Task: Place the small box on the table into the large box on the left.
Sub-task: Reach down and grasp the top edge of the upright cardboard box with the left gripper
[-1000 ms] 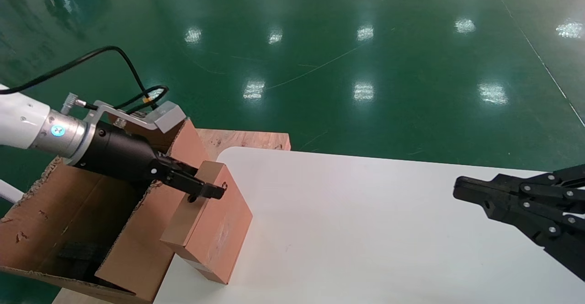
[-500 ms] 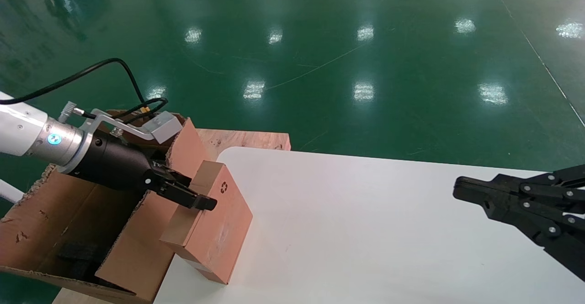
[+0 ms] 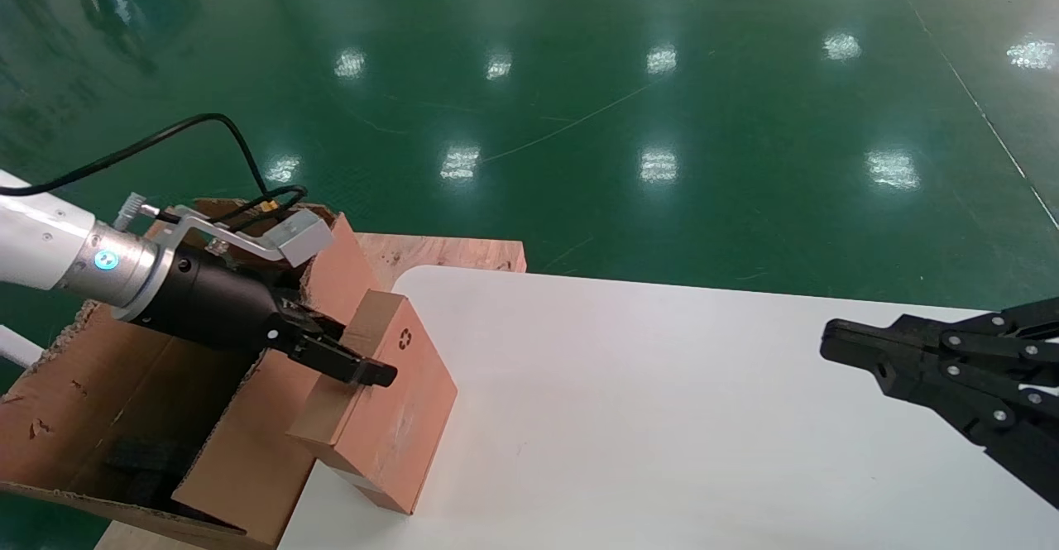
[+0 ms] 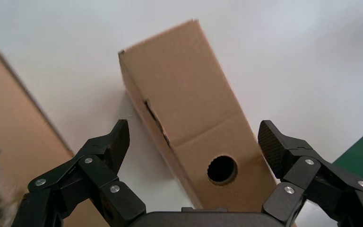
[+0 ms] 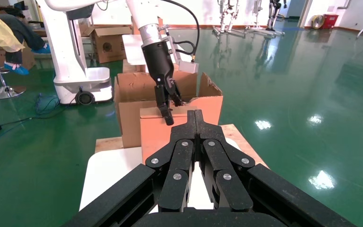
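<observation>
So your small box (image 3: pixel 376 405) is sitting on the desk (image 3: pixel 662 418) at its left edge near the front, standing just beside the large box (image 3: pixel 124 418), so it isn't in yet. Your left tool (image 4: pixel 194 151) is spread wide around the narrow holed end, fingers on either side with gaps showing, so nothing's gripped. By my read you've got the whole thing left: close on it, lift it over the torn flap, drop it inside. Your right tool (image 3: pixel 836 343) is clenched shut and parked over the right edge. Count: one small box, one large box, two tools.
</observation>
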Available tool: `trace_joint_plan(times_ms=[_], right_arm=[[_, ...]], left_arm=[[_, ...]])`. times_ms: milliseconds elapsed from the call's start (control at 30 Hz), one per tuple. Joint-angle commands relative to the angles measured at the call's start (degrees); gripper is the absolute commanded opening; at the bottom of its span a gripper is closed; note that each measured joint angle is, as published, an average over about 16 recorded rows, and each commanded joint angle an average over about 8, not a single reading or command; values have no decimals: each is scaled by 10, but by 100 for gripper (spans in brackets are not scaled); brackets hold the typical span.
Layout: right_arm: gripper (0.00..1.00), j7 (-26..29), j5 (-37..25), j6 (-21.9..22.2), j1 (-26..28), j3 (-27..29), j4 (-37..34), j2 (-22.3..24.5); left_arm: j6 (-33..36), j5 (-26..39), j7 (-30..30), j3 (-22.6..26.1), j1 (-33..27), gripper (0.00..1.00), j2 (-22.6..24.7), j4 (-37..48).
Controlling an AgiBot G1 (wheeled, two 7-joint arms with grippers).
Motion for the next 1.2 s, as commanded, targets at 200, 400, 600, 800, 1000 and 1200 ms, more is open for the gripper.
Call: trace_joint_plan(times_ms=[200, 400, 600, 800, 1000, 1200], right_arm=[[100, 0, 0, 0, 0, 0, 0, 0], [100, 0, 0, 0, 0, 0, 0, 0], [100, 0, 0, 0, 0, 0, 0, 0], [100, 0, 0, 0, 0, 0, 0, 0], [100, 0, 0, 0, 0, 0, 0, 0], [100, 0, 0, 0, 0, 0, 0, 0]], left_arm=[[-1, -10, 9, 0, 0, 64, 3, 9], [0, -10, 8, 0, 0, 0, 3, 8], [0, -9, 6, -1, 0, 0, 3, 6], [0, -9, 6, -1, 0, 0, 3, 6], [1, -8, 5, -1, 0, 0, 3, 5], [-2, -10, 5, -2, 1, 0, 1, 5]])
